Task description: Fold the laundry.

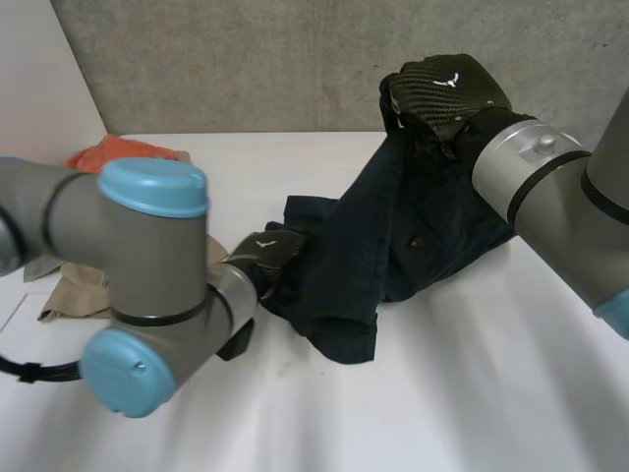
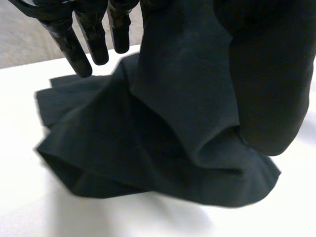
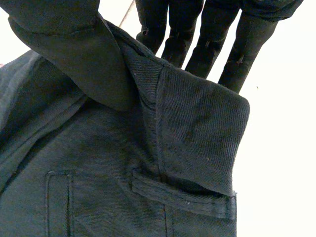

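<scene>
A dark navy pair of trousers (image 1: 393, 226) hangs from my right hand (image 1: 447, 88), which holds it up over the back of the table. In the right wrist view the waistband with a belt loop (image 3: 182, 195) lies folded against that hand's fingers (image 3: 212, 44), pinched there. The lower part of the trousers rests crumpled on the white table (image 1: 442, 393). My left hand (image 1: 257, 254) sits at the left edge of that crumpled part. Its fingers (image 2: 81, 34) are straight and hover just above the cloth (image 2: 148, 148), holding nothing.
An orange cloth (image 1: 118, 152) lies at the back left and a beige cloth (image 1: 74, 290) lies beside my left arm. A grey wall stands behind the table. Bare white tabletop stretches across the front and right.
</scene>
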Motion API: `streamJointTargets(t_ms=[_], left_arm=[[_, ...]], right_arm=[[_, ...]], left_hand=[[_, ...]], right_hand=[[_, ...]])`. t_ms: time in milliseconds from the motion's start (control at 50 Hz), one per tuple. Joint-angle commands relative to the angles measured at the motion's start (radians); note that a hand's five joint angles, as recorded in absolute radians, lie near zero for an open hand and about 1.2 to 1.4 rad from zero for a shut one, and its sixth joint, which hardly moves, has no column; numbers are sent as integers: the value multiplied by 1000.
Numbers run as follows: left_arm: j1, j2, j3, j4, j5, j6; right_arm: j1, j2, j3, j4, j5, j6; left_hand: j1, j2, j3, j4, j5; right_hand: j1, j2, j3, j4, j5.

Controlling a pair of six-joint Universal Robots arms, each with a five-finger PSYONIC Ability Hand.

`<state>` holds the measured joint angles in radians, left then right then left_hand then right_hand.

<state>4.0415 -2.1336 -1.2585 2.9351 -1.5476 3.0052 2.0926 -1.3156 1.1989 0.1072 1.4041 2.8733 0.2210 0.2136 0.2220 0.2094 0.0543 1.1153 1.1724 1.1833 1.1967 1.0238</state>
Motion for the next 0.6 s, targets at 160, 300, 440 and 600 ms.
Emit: streamJointTargets(t_ms=[160,300,440,600], left_arm=[[-72,-134,197,-57,-81,-114],[69,-31,234,-120,-123,118],[142,-64,338,-214,24,532],[123,-316,516,-182,-63,575]], right_arm=[[-49,-28,76,-73,7,-32],[-112,48,113,-66,-20,-166],[-103,167,174,-75,-56,-230],[-19,321,142,-216,38,-169]], left_hand=[[1175,1183,1174,1187,1167],[1175,1183,1174,1187,1167],[1175,1183,1174,1187,1167],[845,852,844,856,837]], right_hand=[[281,224,213,200,198],[281,224,213,200,198],[281,224,213,200,198],[281,224,213,200,198]])
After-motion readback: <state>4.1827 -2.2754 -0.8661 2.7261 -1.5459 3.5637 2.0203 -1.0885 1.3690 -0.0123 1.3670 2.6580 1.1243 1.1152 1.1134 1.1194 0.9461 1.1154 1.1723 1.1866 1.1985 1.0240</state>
